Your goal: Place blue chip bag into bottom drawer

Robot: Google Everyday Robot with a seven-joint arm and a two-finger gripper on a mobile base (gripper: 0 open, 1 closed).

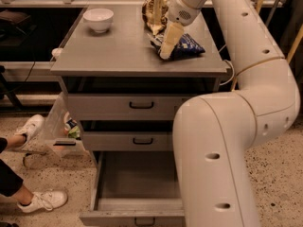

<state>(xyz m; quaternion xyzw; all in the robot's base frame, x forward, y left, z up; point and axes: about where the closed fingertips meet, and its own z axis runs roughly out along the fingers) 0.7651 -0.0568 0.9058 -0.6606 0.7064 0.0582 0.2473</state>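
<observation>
The blue chip bag [188,45] lies on the right side of the grey cabinet top [118,51], near its front edge. My gripper [165,52] hangs down from the wrist at the top of the view and sits at the bag's left end, touching or just above it. The bottom drawer [135,181] is pulled out, with its plain grey tray bare and its black handle at the lower edge. My white arm curves down the right side and hides the right part of the drawers.
A brown-and-tan chip bag [155,9] stands upright just behind the gripper. A white bowl [98,19] sits at the back left of the top. The two upper drawers [128,106] are closed. A person's white sneakers [41,200] and a plastic bin [60,126] are at the left.
</observation>
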